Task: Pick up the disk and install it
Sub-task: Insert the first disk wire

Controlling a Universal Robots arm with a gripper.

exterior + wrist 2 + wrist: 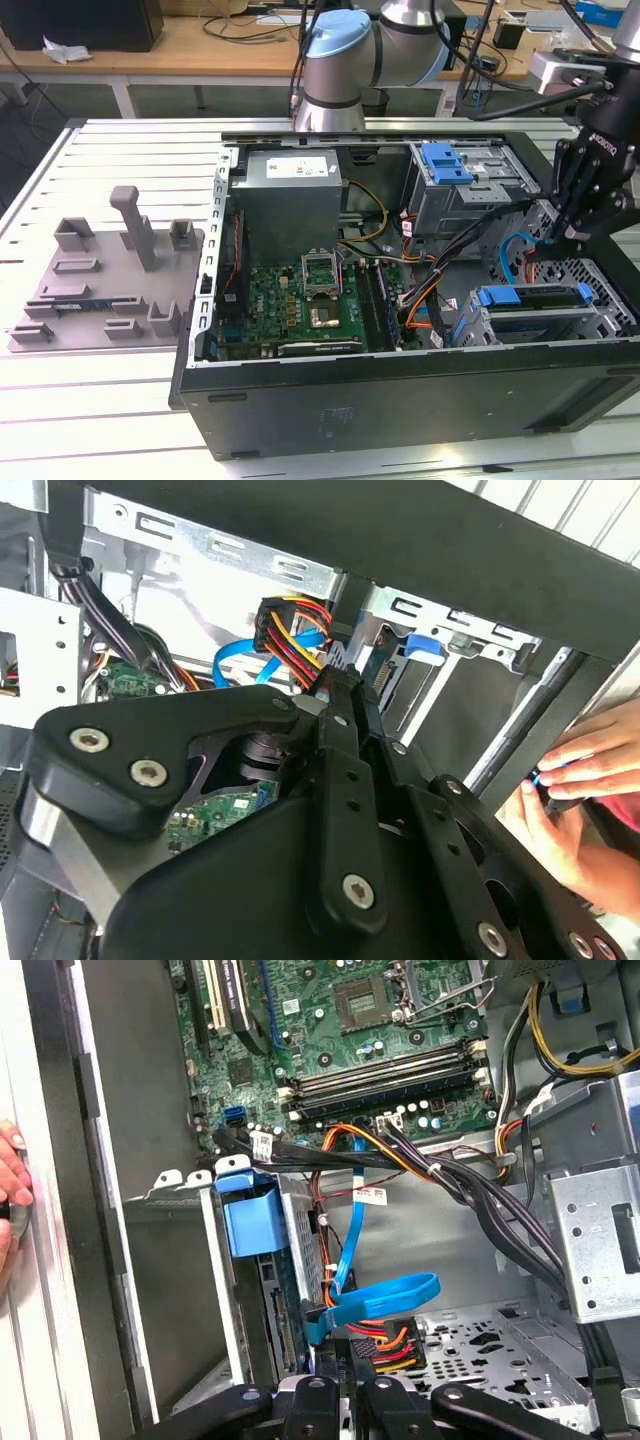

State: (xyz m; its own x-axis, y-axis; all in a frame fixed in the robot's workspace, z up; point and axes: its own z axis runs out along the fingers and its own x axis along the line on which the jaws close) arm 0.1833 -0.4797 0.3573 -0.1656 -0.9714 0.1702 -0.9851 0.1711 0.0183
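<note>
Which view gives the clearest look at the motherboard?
The exterior view: most of the motherboard lies open to the camera. The first wrist view shows part of it close up; the second wrist view, small green patches.

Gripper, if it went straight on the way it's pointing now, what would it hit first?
Probably the red, yellow and orange wire bundle, with the blue cable looped over it, just ahead of the gripper; depth is unclear.

Lighting: bright, even, from above. Glare: white slatted table around the computer case. Shadow: soft, beneath the case's black wall and inside it.
</note>
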